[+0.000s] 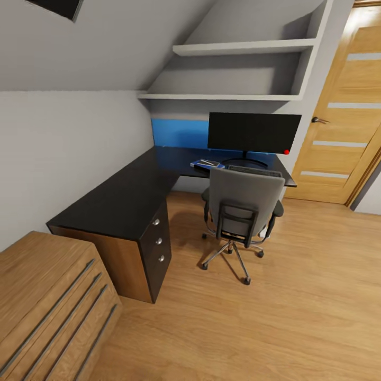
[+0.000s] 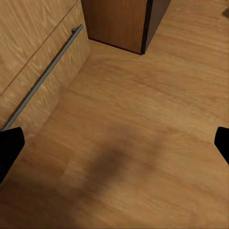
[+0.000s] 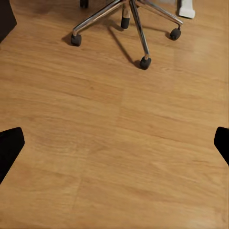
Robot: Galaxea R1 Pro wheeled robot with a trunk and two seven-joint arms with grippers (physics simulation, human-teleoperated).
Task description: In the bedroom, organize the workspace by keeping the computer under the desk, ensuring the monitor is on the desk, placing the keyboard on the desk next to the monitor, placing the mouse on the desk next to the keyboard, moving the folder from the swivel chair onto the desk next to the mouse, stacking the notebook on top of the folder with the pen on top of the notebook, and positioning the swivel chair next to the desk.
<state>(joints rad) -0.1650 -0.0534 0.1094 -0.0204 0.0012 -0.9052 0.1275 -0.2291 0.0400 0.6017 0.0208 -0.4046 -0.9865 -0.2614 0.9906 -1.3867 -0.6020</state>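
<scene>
- Head view: the desk runs along the wall and turns under the shelves. The monitor stands on its far wing. The keyboard lies on the desk just in front of the monitor, partly hidden by the chair. The blue folder lies on the desk left of the keyboard, with a grey notebook on it, it seems; pen and mouse are too small to tell. The chair is drawn up to the desk. The computer is hard to pick out. A dresser stands near, and a door at the right.
- Left wrist view: the left gripper hangs over bare floor beside the dresser's drawer front; its fingertips stand wide apart, holding nothing.
- Right wrist view: the right gripper is likewise wide and empty, over the floor near the chair's chrome base.
- Judgement: most of the layout looks done; mouse, pen and computer remain to be checked closer up.
</scene>
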